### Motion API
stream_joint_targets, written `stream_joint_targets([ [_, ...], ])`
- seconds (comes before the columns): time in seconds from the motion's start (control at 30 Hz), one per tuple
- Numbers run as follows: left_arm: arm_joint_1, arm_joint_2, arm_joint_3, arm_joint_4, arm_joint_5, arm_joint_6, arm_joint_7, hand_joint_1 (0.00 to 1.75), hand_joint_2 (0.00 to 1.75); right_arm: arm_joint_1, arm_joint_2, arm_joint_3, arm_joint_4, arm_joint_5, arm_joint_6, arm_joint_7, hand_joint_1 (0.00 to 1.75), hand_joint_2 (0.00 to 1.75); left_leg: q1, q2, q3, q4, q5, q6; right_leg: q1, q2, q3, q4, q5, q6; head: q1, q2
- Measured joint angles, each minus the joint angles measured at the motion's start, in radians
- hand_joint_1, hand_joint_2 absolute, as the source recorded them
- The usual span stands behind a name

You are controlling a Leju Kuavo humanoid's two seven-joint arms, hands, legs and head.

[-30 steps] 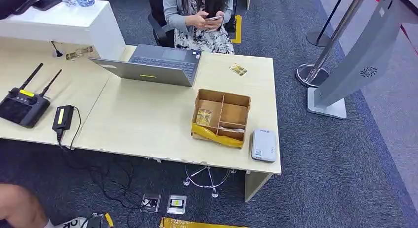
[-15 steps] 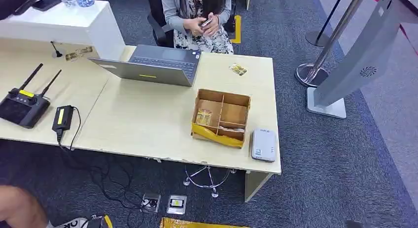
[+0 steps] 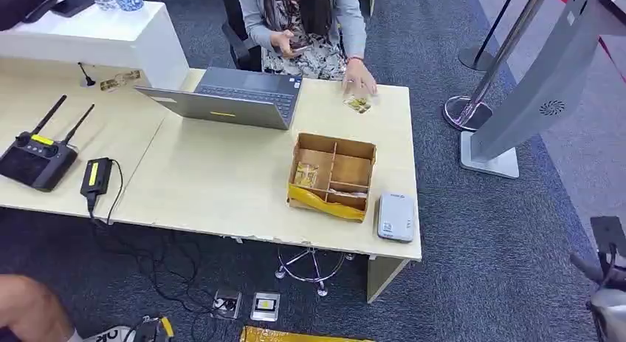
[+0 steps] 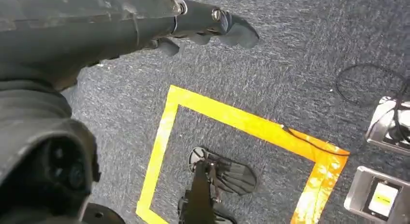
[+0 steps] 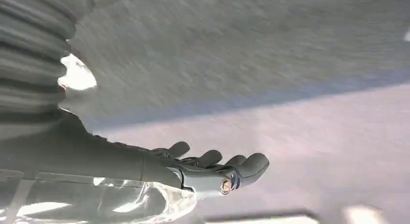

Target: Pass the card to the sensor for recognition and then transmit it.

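A small yellow card (image 3: pixel 357 104) lies on the far right part of the desk (image 3: pixel 214 187), and a person's hand (image 3: pixel 360 83) rests at its edge. More yellowish cards (image 3: pixel 305 175) sit in a compartment of the open cardboard box (image 3: pixel 331 176). The white sensor (image 3: pixel 395 218) lies beside the box at the desk's near right corner. My right arm (image 3: pixel 604 279) shows low at the right, off the desk. My right hand (image 5: pixel 212 168) holds nothing, its fingers loosely extended over the carpet. My left hand (image 4: pixel 208 25) hangs empty above the floor, fingers apart.
A seated person (image 3: pixel 303 24) faces me behind an open laptop (image 3: pixel 236 98). A black remote with antennas (image 3: pixel 35 156) and a charger (image 3: pixel 94 176) lie on the left desk. A grey kiosk stand (image 3: pixel 531 98) and a barrier post (image 3: pixel 472 98) stand to the right.
The person has lowered the phone and reached one hand out to the yellow card on the desk. My right arm has risen into the head view at the lower right.
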Motion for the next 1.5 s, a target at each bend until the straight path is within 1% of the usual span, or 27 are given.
stream_joint_targets([
  [0.07,-0.004,-0.004,0.000,0.000,-0.007,0.000,0.000,0.00,0.00,-0.041,-0.012,-0.015,-0.090,0.171,0.025,0.066,0.00,1.75,0.000,-0.001,-0.001,0.000,0.001,0.000,0.000,-0.001,0.001,0.000,0.000,0.000,0.000,0.000],
  [0.13,-0.006,-0.006,0.000,0.000,-0.008,0.003,0.000,0.00,0.00,-0.067,-0.012,-0.021,-0.175,0.308,0.057,0.104,0.00,1.75,0.000,-0.001,0.000,0.000,0.001,0.000,0.000,-0.001,0.000,0.000,0.000,0.000,0.000,0.000],
  [0.27,-0.015,-0.013,0.000,0.000,-0.016,0.000,0.009,0.00,0.00,-0.106,-0.001,-0.031,-0.333,0.476,0.116,0.134,0.00,1.75,0.000,-0.003,-0.002,0.000,0.001,0.000,0.000,-0.004,0.000,0.001,0.000,0.000,0.000,0.000],
  [0.33,-0.019,-0.016,-0.001,0.000,-0.020,-0.003,0.016,0.00,0.00,-0.118,0.023,-0.026,-0.408,0.556,0.140,0.145,0.00,1.75,0.000,-0.003,-0.002,0.000,0.001,0.000,0.000,-0.002,-0.001,0.001,0.000,0.000,0.000,0.000],
  [0.43,-0.029,-0.023,-0.008,0.000,-0.027,-0.009,0.025,0.00,0.00,-0.123,0.063,-0.011,-0.513,0.625,0.156,0.155,0.00,1.75,0.001,-0.006,-0.003,0.000,0.002,0.000,0.001,-0.006,-0.001,0.001,0.000,0.000,0.000,0.000],
  [0.53,-0.029,-0.026,-0.017,0.000,-0.029,-0.019,0.032,0.00,0.00,-0.133,0.111,0.003,-0.573,0.657,0.168,0.150,0.00,1.75,0.001,-0.006,-0.003,0.000,0.002,-0.001,0.001,-0.006,-0.001,0.001,0.000,0.000,0.000,0.000],
  [0.6,-0.032,-0.028,-0.017,0.000,-0.027,-0.022,0.032,0.00,0.00,-0.134,0.140,0.018,-0.602,0.674,0.171,0.134,0.00,1.75,0.001,-0.006,-0.003,0.000,0.002,-0.001,0.001,-0.006,-0.002,0.001,0.000,0.000,0.000,0.000],
  [0.77,-0.032,-0.030,-0.022,0.000,-0.029,-0.032,0.039,0.00,0.00,-0.134,0.191,0.040,-0.629,0.682,0.169,0.107,0.00,1.75,0.000,-0.006,-0.003,0.000,0.002,-0.001,0.000,-0.006,-0.002,0.001,0.000,0.000,0.000,0.000],
  [1.0,-0.032,-0.030,-0.023,0.000,-0.029,-0.033,0.042,0.00,0.00,-0.134,0.195,0.042,-0.630,0.682,0.169,0.105,0.00,1.75,0.000,-0.006,-0.003,0.000,0.002,-0.001,0.000,-0.006,-0.002,0.001,0.000,0.000,0.000,0.000],
  [1.13,-0.032,-0.031,-0.024,0.000,-0.035,-0.042,0.046,0.00,0.00,-0.134,0.214,0.051,-0.635,0.682,0.173,0.099,0.00,1.75,0.000,-0.006,-0.003,0.000,0.002,-0.001,0.000,-0.006,-0.002,0.001,0.000,0.000,0.000,0.000],
  [1.2,-0.033,-0.032,-0.030,0.000,-0.043,-0.051,0.057,0.00,0.00,-0.146,0.273,0.081,-0.634,0.682,0.175,0.068,0.00,1.75,0.001,-0.006,-0.004,0.000,0.002,-0.001,0.001,-0.005,-0.002,0.001,0.000,0.000,0.000,0.000],
  [1.23,-0.034,-0.034,-0.039,0.000,-0.048,-0.050,0.077,0.00,0.00,-0.154,0.319,0.100,-0.613,0.684,0.158,0.047,0.00,1.75,0.001,-0.006,-0.004,0.000,0.003,-0.001,0.001,-0.006,-0.003,0.001,0.000,0.000,0.000,0.000],
  [1.43,-0.034,-0.034,-0.049,0.000,-0.047,-0.042,0.106,0.00,0.00,-0.176,0.388,0.119,-0.535,0.652,0.142,-0.017,0.00,1.75,0.001,-0.006,-0.004,0.000,0.003,-0.001,0.001,-0.005,-0.003,0.001,0.000,0.000,0.000,0.000],
  [1.5,-0.034,-0.034,-0.050,0.000,-0.049,-0.042,0.114,0.00,0.00,-0.183,0.408,0.119,-0.512,0.650,0.137,-0.028,0.00,1.75,0.001,-0.006,-0.004,0.000,0.003,-0.001,0.001,-0.006,-0.003,0.001,0.000,0.000,0.000,0.000],
])
